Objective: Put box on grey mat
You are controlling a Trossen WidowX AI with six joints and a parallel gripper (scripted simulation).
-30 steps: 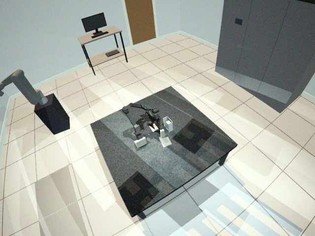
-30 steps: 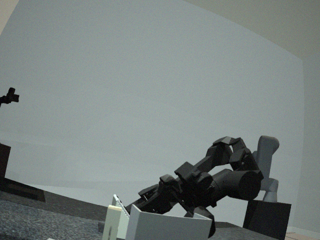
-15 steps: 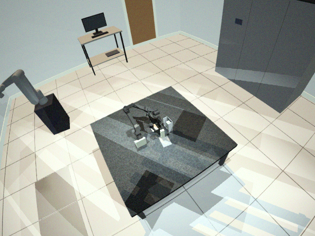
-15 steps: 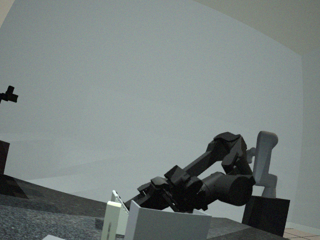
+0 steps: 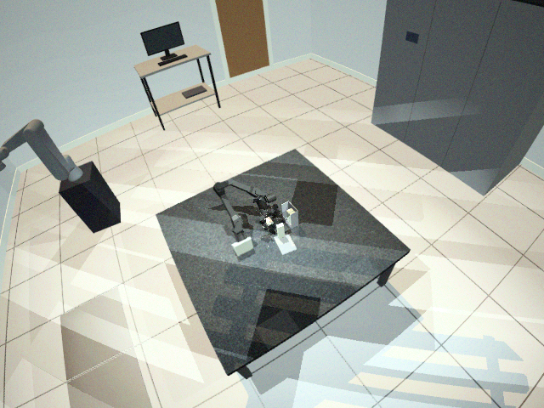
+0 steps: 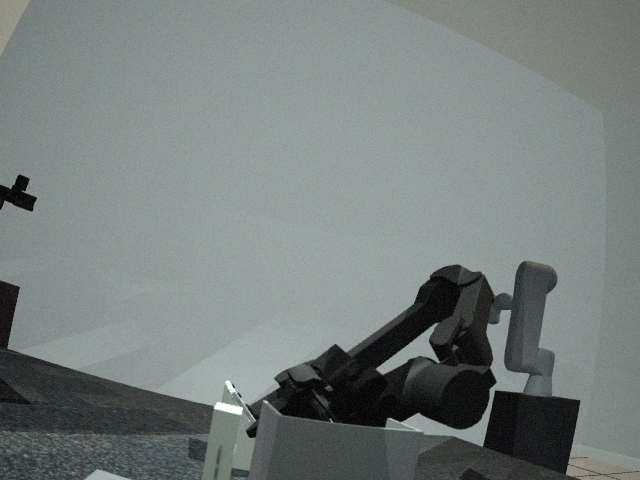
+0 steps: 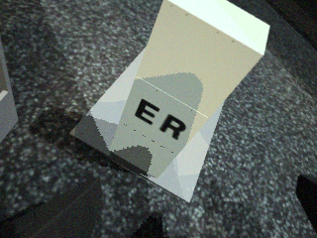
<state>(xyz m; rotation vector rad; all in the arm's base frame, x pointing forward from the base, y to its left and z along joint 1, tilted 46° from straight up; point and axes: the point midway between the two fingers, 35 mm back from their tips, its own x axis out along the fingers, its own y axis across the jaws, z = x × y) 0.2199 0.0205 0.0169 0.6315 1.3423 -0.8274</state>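
ER box (image 5: 280,230) (image 6: 221,444) (image 7: 163,114) is out of the bin (image 5: 291,219) (image 6: 336,449) (image 7: 6,114), upright on the mat (image 5: 286,246) (image 7: 197,161) ahead of open, empty fingers (image 6: 251,429); laying it print-up and withdrawing remain.

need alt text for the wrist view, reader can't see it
A pale box stands upright on a light grey mat, the black letters ER printed on the side facing the camera. Dark gripper fingers edge into the bottom of the view, apart and holding nothing.

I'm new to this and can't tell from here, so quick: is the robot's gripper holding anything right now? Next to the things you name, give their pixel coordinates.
Gripper (image 5: 273,223): open, holding nothing.
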